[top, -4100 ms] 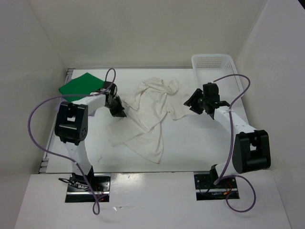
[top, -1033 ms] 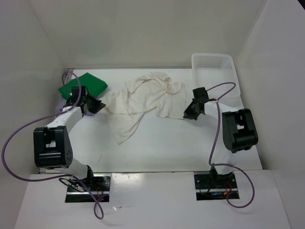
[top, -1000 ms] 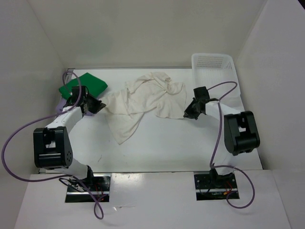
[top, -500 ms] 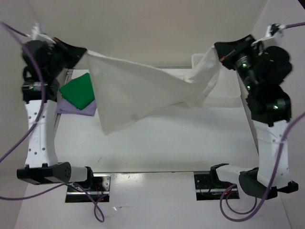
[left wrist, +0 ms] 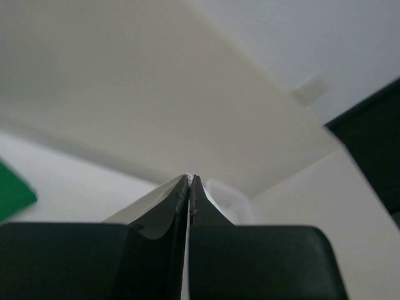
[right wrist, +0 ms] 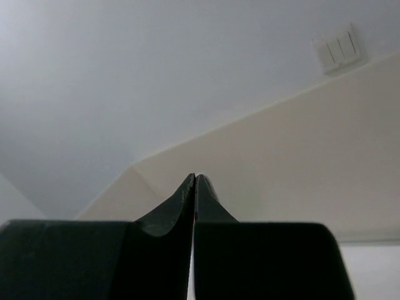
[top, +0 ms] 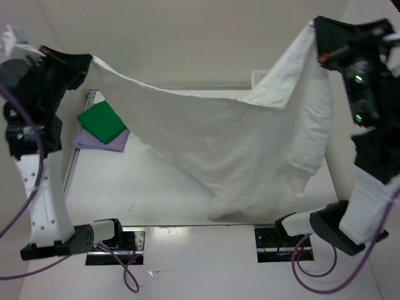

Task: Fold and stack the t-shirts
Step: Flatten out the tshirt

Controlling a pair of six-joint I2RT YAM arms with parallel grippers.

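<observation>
White walls (top: 187,37) box in a white table (top: 125,187). Both arms reach high, left gripper (top: 89,60) at ten o'clock, right gripper (top: 317,28) at two, each pinching an edge of the creamy white t-shirt (top: 237,137) slung between. At nine o'clock the green t-shirt (top: 103,120) lies on the lavender t-shirt (top: 106,142).

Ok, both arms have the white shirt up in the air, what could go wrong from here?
1. The left gripper and right gripper each pinch only a thin edge of the white shirt; a corner could slip out.
2. The cloth sags unevenly, lowest toward the near edge of the table, so it may land bunched or overhanging.
3. Lowering it leftward might sweep the green shirt stacked on the lavender shirt.
</observation>
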